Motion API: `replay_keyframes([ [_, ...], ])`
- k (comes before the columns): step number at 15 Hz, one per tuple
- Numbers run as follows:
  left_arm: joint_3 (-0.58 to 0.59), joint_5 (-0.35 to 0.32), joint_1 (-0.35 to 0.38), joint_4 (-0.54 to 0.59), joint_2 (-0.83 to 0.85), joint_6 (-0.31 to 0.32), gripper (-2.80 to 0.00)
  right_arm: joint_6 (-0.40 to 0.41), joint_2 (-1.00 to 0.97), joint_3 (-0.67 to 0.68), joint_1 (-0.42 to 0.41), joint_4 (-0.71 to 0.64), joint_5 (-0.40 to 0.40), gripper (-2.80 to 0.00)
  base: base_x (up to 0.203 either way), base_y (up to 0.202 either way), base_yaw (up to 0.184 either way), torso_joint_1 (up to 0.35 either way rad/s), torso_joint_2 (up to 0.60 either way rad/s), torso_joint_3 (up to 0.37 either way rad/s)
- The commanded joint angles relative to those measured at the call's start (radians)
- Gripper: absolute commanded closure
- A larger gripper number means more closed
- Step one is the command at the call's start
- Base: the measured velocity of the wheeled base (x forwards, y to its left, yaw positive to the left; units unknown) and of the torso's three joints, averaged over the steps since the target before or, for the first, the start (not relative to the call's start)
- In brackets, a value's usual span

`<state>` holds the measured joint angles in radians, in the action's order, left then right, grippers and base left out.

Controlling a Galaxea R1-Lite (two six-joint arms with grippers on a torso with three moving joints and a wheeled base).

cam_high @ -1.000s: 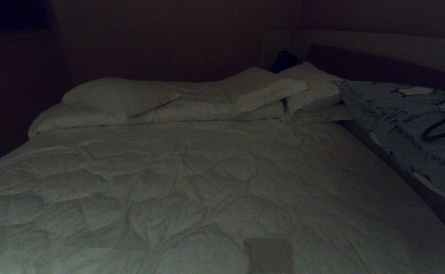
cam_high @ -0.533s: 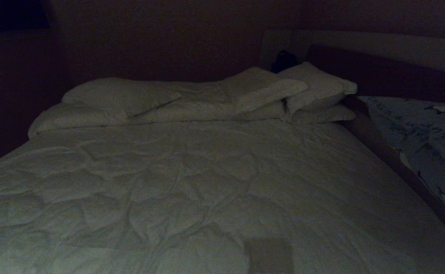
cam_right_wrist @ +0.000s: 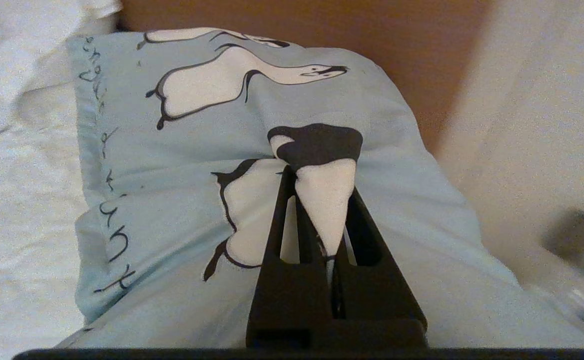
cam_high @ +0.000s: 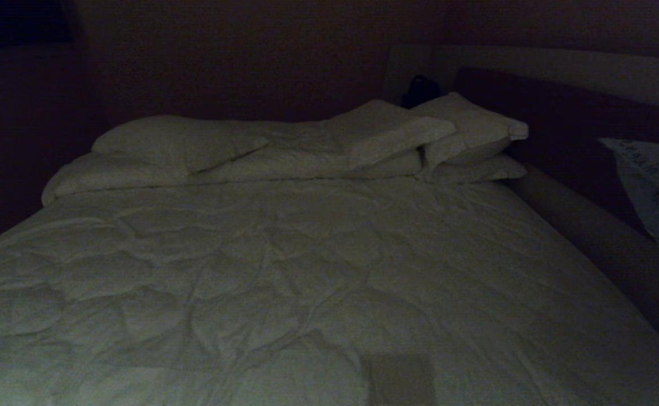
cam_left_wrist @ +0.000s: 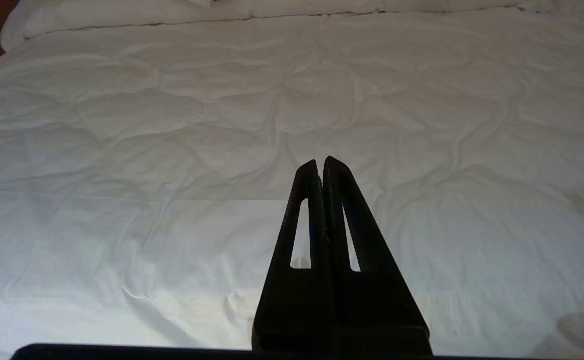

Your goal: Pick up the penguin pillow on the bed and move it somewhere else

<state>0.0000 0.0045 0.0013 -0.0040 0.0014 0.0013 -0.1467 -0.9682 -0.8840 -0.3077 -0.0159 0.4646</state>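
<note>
The soft, light-looking penguin pillow (cam_right_wrist: 182, 165) hangs off the bed's (cam_high: 306, 270) right side, a pinch of its fabric clamped in the right gripper (cam_right_wrist: 321, 200). Limp cloth may slip; a deeper fold would likely grip better. The left gripper (cam_left_wrist: 321, 167) hovers closed, empty, over the duvet (cam_left_wrist: 172, 150).

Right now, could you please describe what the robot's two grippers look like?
The left gripper and right gripper look alike: matte black, each with two long fingers tapering to a point from a broad black base, each finger pierced by a narrow slot. No cables or markings show.
</note>
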Motion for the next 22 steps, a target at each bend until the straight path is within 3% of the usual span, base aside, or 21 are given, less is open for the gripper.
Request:
replay_keyframes([
  [1,0.000,0.000,0.000,0.000,0.000,0.000,0.00,-0.012,0.084,0.002,-0.003,-0.146,0.061,0.00,0.000,0.000,0.000,0.000,0.00,0.000],
  [8,0.000,0.000,0.000,0.001,0.000,0.000,0.00,-0.020,0.210,0.017,-0.055,-0.238,0.123,0.00,0.000,0.000,0.000,0.000,0.00,0.000],
  [22,0.000,0.000,0.000,-0.001,0.000,0.000,0.00,-0.007,0.341,0.044,-0.068,-0.242,0.380,0.00,0.000,0.000,0.000,0.000,0.00,0.000],
])
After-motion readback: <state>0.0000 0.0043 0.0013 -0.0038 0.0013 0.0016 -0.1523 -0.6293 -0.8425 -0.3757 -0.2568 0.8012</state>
